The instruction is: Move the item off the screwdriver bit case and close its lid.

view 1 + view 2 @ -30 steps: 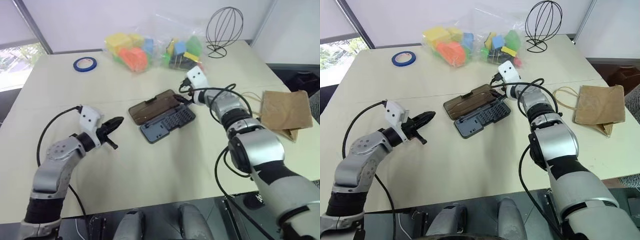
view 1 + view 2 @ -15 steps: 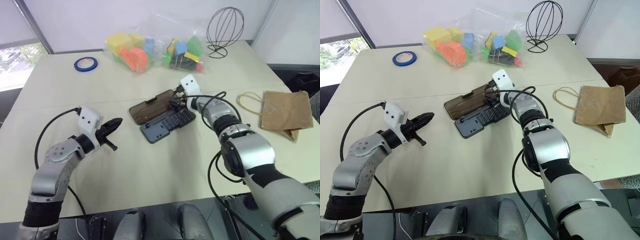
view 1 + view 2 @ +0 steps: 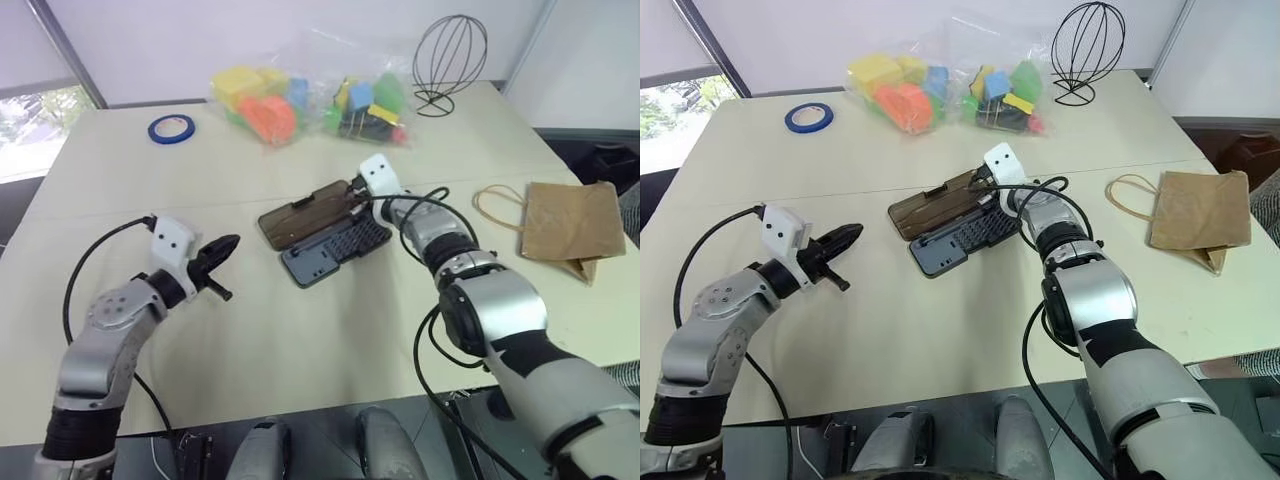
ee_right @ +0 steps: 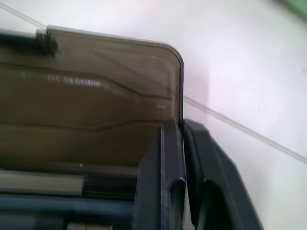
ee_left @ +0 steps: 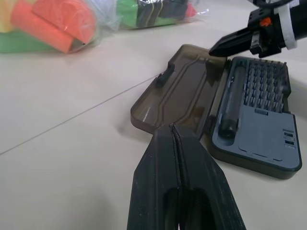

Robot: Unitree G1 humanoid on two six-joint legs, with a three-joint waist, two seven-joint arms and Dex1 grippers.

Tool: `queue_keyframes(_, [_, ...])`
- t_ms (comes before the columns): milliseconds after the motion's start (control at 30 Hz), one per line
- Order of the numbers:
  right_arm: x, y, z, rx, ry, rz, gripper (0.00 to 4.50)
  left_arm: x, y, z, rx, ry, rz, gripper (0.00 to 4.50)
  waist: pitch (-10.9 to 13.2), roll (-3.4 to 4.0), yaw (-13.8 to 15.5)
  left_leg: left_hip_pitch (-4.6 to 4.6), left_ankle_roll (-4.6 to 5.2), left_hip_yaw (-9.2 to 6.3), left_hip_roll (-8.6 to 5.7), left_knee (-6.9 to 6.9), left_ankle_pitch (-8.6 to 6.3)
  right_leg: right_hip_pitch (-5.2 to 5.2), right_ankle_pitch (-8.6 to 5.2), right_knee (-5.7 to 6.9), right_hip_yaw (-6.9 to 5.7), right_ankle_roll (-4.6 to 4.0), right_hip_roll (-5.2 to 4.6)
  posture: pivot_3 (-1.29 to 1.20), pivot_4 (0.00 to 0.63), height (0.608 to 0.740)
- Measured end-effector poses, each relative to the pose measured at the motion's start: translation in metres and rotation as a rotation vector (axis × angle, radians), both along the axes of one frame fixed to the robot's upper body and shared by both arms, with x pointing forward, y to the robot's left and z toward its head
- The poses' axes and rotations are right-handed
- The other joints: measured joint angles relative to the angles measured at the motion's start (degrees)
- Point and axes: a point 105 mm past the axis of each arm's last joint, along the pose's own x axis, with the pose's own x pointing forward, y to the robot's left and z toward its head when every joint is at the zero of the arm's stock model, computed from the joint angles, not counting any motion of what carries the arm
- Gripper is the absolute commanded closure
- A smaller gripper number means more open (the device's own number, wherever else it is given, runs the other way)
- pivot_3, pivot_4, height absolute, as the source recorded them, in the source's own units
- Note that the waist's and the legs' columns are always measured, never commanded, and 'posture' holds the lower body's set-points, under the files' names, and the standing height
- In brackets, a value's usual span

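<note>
Now no legible writing on screwdriver bit case (image 3: pixel 334 249); lid (image 3: pixel 309 213) open.

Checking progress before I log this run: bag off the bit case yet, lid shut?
Done: the kraft paper bag lies on the table, well clear of the screwdriver bit case. In hand: the right end effector, shut, has its tip at the edge of the lid, which lies flat open beside the tray. Left: swing the lid over and latch it. The left end effector, shut, hovers apart.

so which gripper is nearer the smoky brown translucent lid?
Right. The right gripper sits at the smoky brown translucent lid's corner, jaws shut; the left gripper hangs off to its left, clear of it.
</note>
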Motion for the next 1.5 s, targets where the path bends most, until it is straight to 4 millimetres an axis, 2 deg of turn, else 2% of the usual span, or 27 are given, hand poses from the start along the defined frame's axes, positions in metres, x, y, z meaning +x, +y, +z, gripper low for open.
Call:
queue_keyframes(267, [0.000,-0.002,-0.001,0.013,0.013,-0.014,4.46,-0.001,0.006,0.001,-0.002,-0.006,0.028,4.50,-0.03,-0.01,0.11,0.01,0.00,-0.01,0.00,0.01,0.00,0.02,0.00,0.02,-0.01,0.00,0.00,0.00,0.150,0.740])
queue_keyframes(567, [-0.003,-0.019,-0.001,0.275,0.156,-0.171,4.46,0.003,0.002,0.007,-0.002,-0.028,0.012,4.50,-0.09,-0.02,0.62,0.01,0.00,-0.08,-0.04,0.07,0.00,0.14,0.00,0.04,-0.03,0.00,-0.01,0.00,0.150,0.740])
queue_keyframes(667, [-0.015,-0.026,-0.002,0.335,0.205,-0.202,4.46,0.006,-0.001,0.003,-0.004,-0.014,-0.001,4.50,-0.19,-0.01,0.96,0.00,0.00,-0.14,-0.04,0.05,0.00,0.13,0.00,0.06,-0.04,0.00,-0.02,0.00,0.150,0.740])
queue_keyframes(767, [-0.043,-0.031,-0.001,0.357,0.239,-0.195,4.46,0.010,-0.007,0.001,-0.007,-0.005,-0.028,4.50,-0.25,-0.03,1.43,0.00,0.00,-0.17,-0.04,0.03,0.00,0.08,0.00,0.08,-0.06,0.00,-0.01,0.00,0.150,0.740])
queue_keyframes(933, [-0.082,-0.021,-0.004,0.329,0.314,-0.111,4.46,0.015,-0.011,0.006,-0.006,-0.019,-0.056,4.50,-0.28,-0.02,1.36,0.04,0.01,-0.07,-0.02,0.04,-0.01,0.04,0.00,0.11,-0.03,0.00,0.03,0.00,0.150,0.740])
queue_keyframes(1067, [-0.096,-0.018,-0.003,0.302,0.344,-0.081,4.46,0.016,-0.012,0.002,0.006,-0.011,-0.067,4.50,-0.28,-0.02,1.39,0.05,0.01,-0.06,-0.02,0.03,-0.01,0.04,0.00,0.14,-0.02,0.00,0.03,0.00,0.150,0.740])
queue_keyframes(1267, [-0.099,-0.017,-0.001,0.254,0.329,-0.048,4.46,0.016,-0.015,-0.001,0.007,-0.004,-0.081,4.50,-0.28,-0.02,1.55,0.04,0.01,-0.05,-0.02,0.03,-0.01,0.03,0.00,0.10,-0.02,0.00,0.02,0.00,0.150,0.740])
queue_keyframes(1500, [-0.090,-0.026,0.019,0.197,0.179,0.010,4.46,0.016,-0.015,-0.001,0.006,-0.002,-0.081,4.50,-0.27,-0.03,1.66,0.03,0.01,-0.03,-0.03,0.03,-0.01,0.03,0.00,0.08,-0.01,0.00,0.02,0.00,0.150,0.740])
